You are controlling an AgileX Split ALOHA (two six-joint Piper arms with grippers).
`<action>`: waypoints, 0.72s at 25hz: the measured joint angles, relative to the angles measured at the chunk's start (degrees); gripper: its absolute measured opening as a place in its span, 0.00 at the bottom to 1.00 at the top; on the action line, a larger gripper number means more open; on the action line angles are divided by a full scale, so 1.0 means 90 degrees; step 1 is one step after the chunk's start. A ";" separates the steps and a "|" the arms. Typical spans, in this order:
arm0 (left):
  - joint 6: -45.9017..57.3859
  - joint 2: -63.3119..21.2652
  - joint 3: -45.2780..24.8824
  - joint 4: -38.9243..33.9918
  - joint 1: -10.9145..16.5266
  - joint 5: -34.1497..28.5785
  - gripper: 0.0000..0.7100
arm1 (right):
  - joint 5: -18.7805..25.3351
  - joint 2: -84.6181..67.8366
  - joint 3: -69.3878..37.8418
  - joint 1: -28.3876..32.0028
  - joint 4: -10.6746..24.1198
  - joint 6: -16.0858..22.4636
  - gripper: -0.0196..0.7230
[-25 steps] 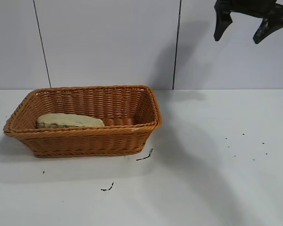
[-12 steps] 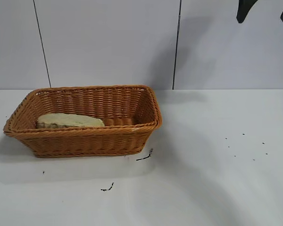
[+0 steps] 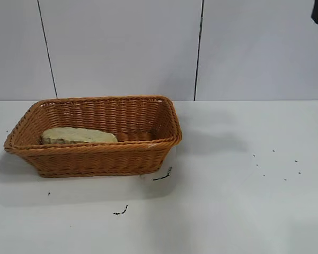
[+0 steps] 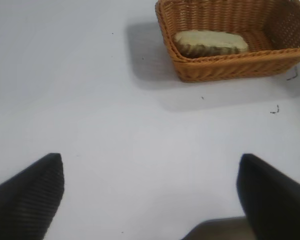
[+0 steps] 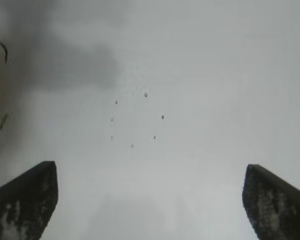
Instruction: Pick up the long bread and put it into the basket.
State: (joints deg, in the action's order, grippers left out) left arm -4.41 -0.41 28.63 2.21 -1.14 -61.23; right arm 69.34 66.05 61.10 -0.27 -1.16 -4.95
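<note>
exterior view: one long bread [image 3: 78, 136] inside one basket [image 3: 98, 148]

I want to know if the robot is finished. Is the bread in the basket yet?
Yes, it looks done. The long bread lies inside the basket, pale side up. Nothing is in hand: the right gripper is open and empty above the table, and the left gripper is open too, away from the basket. Nothing seems left.

I see the white table [image 3: 238, 211] carrying the basket [image 3: 95, 159] at the left of the exterior frame, two small dark scraps [image 3: 162, 175] just in front of its near right corner, and a scatter of tiny dark specks [image 3: 278, 164] toward the right.
</note>
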 joint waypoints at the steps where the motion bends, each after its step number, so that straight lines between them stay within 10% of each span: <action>1: 0.0000 0.0000 0.0000 0.0000 0.0000 0.0000 0.97 | -0.0056 -0.0339 -0.0362 0.0000 0.0007 0.0000 0.95; 18: 0.0000 0.0000 0.0000 0.0000 0.0000 0.0000 0.97 | -0.1226 -0.6293 -0.3586 0.0000 -0.0023 -0.0028 0.95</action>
State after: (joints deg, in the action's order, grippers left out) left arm -4.41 -0.41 28.63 2.21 -1.14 -61.23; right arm 58.31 9.41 28.83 -0.27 -1.37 -5.20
